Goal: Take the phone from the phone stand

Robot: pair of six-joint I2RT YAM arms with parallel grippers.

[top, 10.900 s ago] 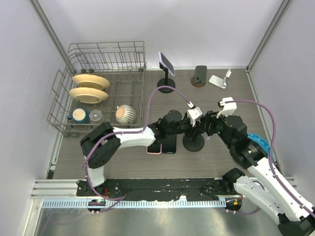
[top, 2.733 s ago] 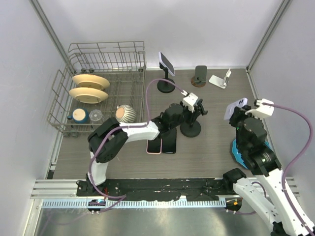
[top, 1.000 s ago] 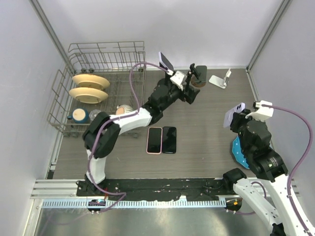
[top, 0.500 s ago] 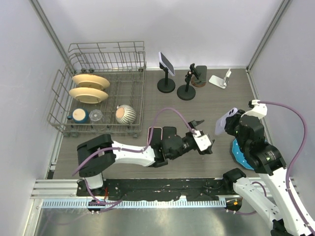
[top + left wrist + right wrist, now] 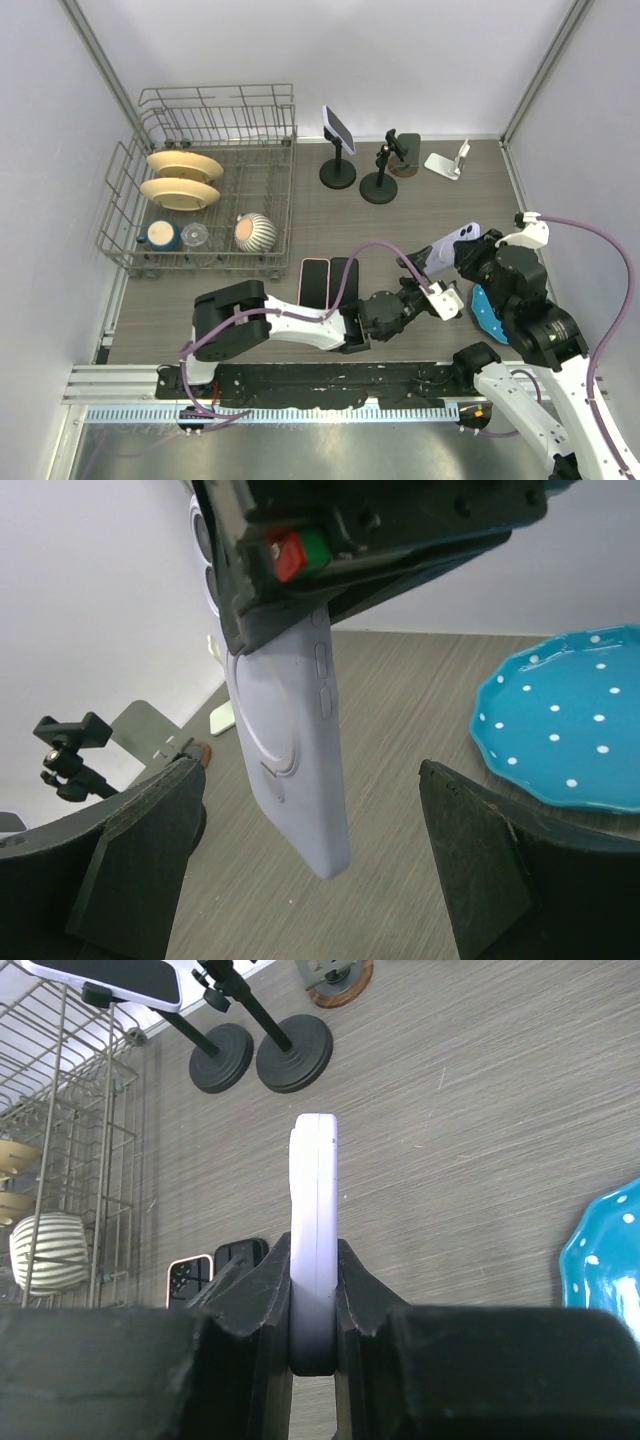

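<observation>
Having left the emptied phone stand (image 5: pixel 379 185) at the table's back, the left gripper (image 5: pixel 310 780), fingers spread wide, has swung forward beside the lilac phone (image 5: pixel 448 248), clamped aloft in the right gripper (image 5: pixel 313 1260), so removal looks done

Lavender on the phone (image 5: pixel 447 246) at the right, blue with white dots on the plate (image 5: pixel 570 730). Cream with dark stripes on the bowl (image 5: pixel 256 232) at the left, grey wood grain across the table (image 5: pixel 440 205), black on the far phone stand (image 5: pixel 379 187).
</observation>
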